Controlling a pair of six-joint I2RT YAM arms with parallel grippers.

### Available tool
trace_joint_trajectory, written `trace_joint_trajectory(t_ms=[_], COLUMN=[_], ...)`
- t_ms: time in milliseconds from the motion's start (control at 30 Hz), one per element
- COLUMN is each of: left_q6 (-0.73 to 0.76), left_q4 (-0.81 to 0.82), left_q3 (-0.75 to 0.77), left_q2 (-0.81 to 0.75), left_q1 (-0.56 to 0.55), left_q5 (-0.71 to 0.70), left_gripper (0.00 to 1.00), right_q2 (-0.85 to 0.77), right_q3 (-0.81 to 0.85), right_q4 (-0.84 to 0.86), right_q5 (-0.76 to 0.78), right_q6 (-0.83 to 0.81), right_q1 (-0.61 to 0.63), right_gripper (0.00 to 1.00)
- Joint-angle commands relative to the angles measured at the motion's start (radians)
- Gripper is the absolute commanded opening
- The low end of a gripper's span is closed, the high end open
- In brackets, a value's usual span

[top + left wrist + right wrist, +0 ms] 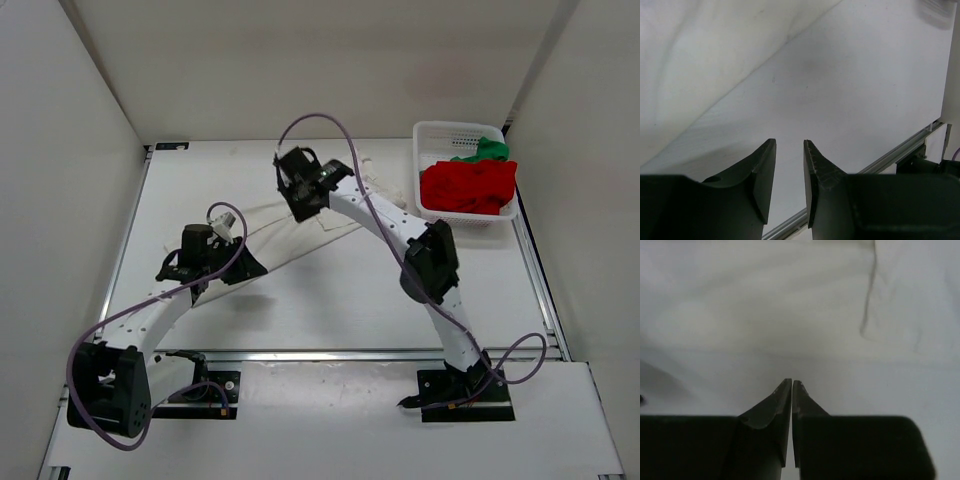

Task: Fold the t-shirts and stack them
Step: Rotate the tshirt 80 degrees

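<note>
From above, I see the cream-white cloth t-shirt [285, 232] lying mid-table, its long axis running 8 to 2 o'clock. The white table [350, 300] is bare toward 5 o'clock. The bright red t-shirt [468, 185] and the bright green t-shirt [490, 150] sit in the white plastic mesh basket [428, 130] at 2 o'clock.

In my left wrist view, the left gripper [789, 145] is narrowly parted and empty, with the cream shirt's edge running diagonally at 10 o'clock.

In my right wrist view, the right gripper [791, 382] is pinched closed over smooth cream cloth, with a fold at 1 o'clock.
</note>
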Motion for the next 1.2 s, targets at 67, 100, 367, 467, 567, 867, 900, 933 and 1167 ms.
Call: trace_joint_trajectory(t_ms=[67,100,367,467,567,867,900,933,1167], left_q6=[0.058,0.051,0.026,0.006,0.000,-0.014,-0.014,-0.012,0.000], left_q4=[-0.017,-0.013,0.019,0.051,0.060,0.092,0.086,0.089,0.056], left_q3=[0.040,0.036,0.039,0.024,0.039,0.056,0.060,0.059,0.088], left_q2=[-0.023,-0.020,-0.009,-0.005,0.020,0.070,0.083,0.092,0.116], left_q1=[-0.044,-0.048,-0.065,-0.082,-0.106,-0.131,-0.140,-0.149,-0.180], left_q5=[0.002,0.014,0.010,0.019,0.014,0.010,0.010,0.014,0.005], left_gripper=[0.40,0.40,0.40,0.41,0.41,0.41,0.41,0.42,0.42], right_q2=[-0.434,-0.497,-0.501,-0.507,-0.478,-0.275,-0.245,-0.206,-0.080], right_q3=[-0.689,-0.840,-1.062,-1.164,-1.192,-1.022,-0.989,-0.939,-0.618], right_q4=[0.406,0.527,0.775,0.848,0.887,0.840,0.844,0.830,0.705], right_q5=[-0.026,-0.049,-0.122,-0.144,-0.134,-0.143,-0.141,-0.155,-0.152], right_q6=[0.107,0.148,0.242,0.245,0.231,0.208,0.214,0.211,0.175], right_q1=[-0.022,-0.016,-0.078,-0.180,-0.295,-0.421,-0.418,-0.421,-0.432], right_gripper=[0.06,0.09,0.12,0.10,0.09,0.08,0.08,0.08,0.09])
